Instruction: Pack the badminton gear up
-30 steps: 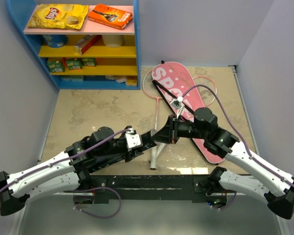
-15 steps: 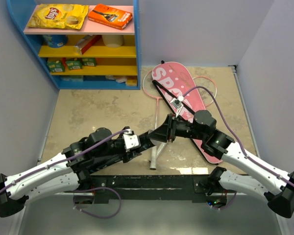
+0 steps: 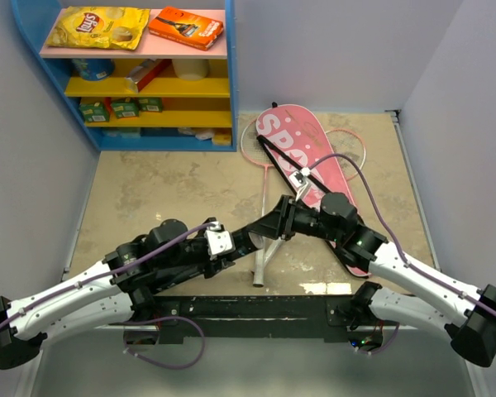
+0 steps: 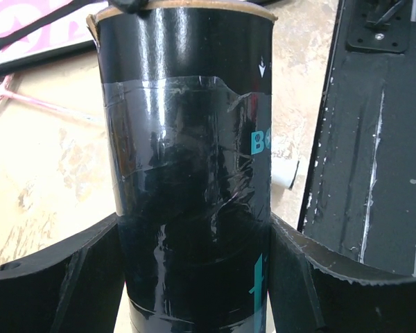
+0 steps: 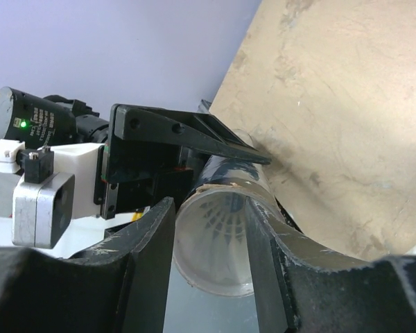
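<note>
The long black tube (image 3: pixel 269 227) is held off the table by my left gripper alone. My left gripper (image 3: pixel 229 248) is shut on its body; in the left wrist view the tube (image 4: pixel 187 139) fills the space between my fingers (image 4: pixel 291 270). My right gripper (image 3: pixel 284 221) is opening at the tube's open end (image 5: pixel 215 277). A white feather shuttlecock (image 5: pixel 225 218) sits inside the tube. The pink "SPORT" bag (image 3: pixel 298 153) lies at the back right. Two pink-and-white rackets (image 3: pixel 264 169) lie beside and under it. The other shuttlecocks are hidden.
A blue shelf unit (image 3: pixel 230 74) stands at the back left with a yellow chip packet (image 3: pixel 95 26), an orange box (image 3: pixel 186 27) and other snack packs. A black base bar (image 3: pixel 256 306) runs along the near edge. Grey walls close both sides.
Both arms have shifted a little left and toward the near edge with the tube between them. The right wrist has moved closer along the tube.
</note>
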Robot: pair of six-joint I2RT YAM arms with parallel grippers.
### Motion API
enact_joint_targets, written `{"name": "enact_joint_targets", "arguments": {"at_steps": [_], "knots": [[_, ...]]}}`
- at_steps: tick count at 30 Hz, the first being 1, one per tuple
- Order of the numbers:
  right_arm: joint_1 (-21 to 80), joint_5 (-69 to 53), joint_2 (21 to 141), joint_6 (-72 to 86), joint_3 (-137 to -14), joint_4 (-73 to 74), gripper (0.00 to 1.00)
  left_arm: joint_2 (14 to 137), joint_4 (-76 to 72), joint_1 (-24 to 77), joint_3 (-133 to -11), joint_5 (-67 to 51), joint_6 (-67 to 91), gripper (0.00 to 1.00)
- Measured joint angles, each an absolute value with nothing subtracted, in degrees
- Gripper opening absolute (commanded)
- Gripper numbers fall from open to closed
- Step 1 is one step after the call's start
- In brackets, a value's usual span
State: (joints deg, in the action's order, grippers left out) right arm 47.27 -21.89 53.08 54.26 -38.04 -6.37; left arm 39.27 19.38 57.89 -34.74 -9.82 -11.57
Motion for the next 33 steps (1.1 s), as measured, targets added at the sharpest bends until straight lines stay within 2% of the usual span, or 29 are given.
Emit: {"name": "enact_joint_targets", "arguments": {"at_steps": [15,18,19,21,22,25,32,33], "knots": [[47.9,-19.7,41.9,57.4,-33.3,-4.3,0.52,39.0,14.5,58.5,-34.7,-11.1,-11.6,0.0],[47.9,-19.3,41.6,57.4,-33.3,-4.0,0.42,39.0,14.2,58.5,-34.7,-11.1,-11.6,0.0],[47.9,-19.1,41.6,57.4,-33.3,-3.8,0.33,39.0,14.2,58.5,-34.7,-11.1,-11.6,0.0],[47.9,-18.9,42.0,57.3,-33.3,-3.6,0.23,39.0,14.2,58.5,-34.7,-11.0,-11.6,0.0],[47.9,-18.9,42.3,57.3,-33.3,-3.5,0.14,39.0,14.3,58.5,-34.7,-10.9,-11.6,0.0],[47.9,-18.8,43.7,57.1,-33.3,-3.5,0.01,38.8,14.7,58.5,-34.7,-10.4,-11.6,0.0],[47.7,-18.9,47.3,55.5,-34.7,-2.6,0.0,38.7,16.9,58.2,-34.7,-8.8,-11.6,0.0],[47.7,-18.9,47.7,54.9,-35.2,-2.0,0.02,38.7,17.0,58.2,-34.7,-8.4,-11.6,0.0]]}}
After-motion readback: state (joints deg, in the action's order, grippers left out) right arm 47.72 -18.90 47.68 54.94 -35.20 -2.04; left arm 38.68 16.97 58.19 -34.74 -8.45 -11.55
